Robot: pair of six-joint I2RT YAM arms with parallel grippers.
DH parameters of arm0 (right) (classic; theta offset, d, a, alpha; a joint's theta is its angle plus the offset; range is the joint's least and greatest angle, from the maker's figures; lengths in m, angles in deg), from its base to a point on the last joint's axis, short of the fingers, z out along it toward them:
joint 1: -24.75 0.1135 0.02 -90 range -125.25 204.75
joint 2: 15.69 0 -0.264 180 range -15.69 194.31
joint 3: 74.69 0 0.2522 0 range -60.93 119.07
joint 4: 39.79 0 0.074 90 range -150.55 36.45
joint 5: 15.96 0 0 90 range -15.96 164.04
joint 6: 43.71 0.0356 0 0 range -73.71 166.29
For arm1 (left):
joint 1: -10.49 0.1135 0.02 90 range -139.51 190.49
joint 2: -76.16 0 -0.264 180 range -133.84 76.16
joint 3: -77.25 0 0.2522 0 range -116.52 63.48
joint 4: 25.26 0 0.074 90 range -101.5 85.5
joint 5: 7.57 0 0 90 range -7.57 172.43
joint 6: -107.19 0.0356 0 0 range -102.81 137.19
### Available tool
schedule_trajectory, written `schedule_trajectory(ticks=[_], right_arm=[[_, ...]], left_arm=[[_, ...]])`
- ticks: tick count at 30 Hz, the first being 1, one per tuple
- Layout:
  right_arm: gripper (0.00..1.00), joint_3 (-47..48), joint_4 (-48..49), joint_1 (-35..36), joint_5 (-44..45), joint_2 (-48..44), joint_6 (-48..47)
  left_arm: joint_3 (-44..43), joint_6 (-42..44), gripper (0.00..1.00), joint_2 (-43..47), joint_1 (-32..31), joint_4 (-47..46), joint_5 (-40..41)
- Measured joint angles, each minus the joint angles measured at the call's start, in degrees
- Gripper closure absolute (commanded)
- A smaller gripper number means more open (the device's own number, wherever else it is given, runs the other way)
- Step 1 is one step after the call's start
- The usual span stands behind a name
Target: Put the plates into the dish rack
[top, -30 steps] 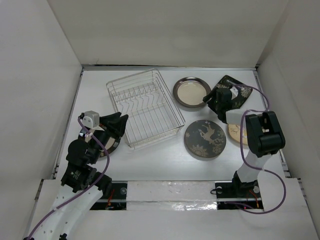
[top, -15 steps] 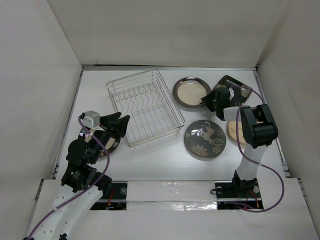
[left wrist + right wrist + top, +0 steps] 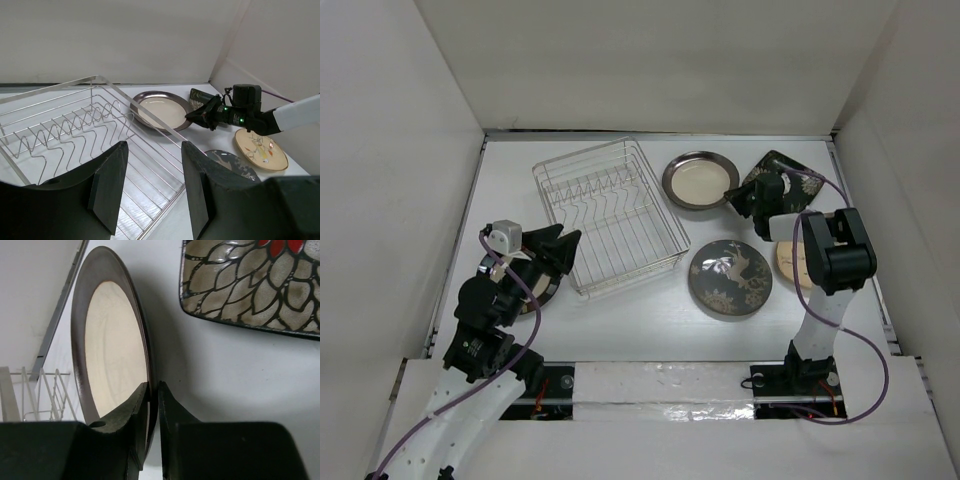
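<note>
Your left gripper [image 3: 153,150] hangs released, jaws spread wide, over the near-left corner of the dish rack [image 3: 610,215]. The prong row runs ahead and right of those jaws, every slot free. Only the overhead view shows a plate [image 3: 546,287] mostly hidden beneath that gripper.

Nearer you than the right jaws lie the grey floral plate [image 3: 730,278] and the tan plate [image 3: 261,149]. Your right gripper [image 3: 152,390] is clenched on the rim of the dark-rimmed plate [image 3: 112,350], one finger on each face. Only its wrist view shows this pinch. The rack's far corner stands left of that plate. Ahead and right of the jaws, bare table separates the rim from the square plate [image 3: 250,285].
</note>
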Motion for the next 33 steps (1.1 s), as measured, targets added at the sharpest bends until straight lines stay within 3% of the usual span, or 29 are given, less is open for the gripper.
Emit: schedule_trajectory(ticks=[6,17,25,33], right_arm=[[1.0,-1.27,-2.03,2.16,4.35,-7.43,-3.93],[1.0,5.38,-12.81,8.81,21.94,-23.3,-24.48],[1.0,14.32,-14.8,16.15,25.66,-25.18,-38.45],[1.0,25.42,-18.1,23.39,25.27,-19.61,-47.3]], left_arm=[[0.0,0.0,0.55,-0.48,0.0,0.0,0.07],[0.0,0.02,0.54,-0.5,0.0,0.0,0.24],[0.0,0.02,0.53,-0.55,0.0,-0.02,0.22],[0.0,0.02,0.53,-0.76,0.0,0.0,0.04]])
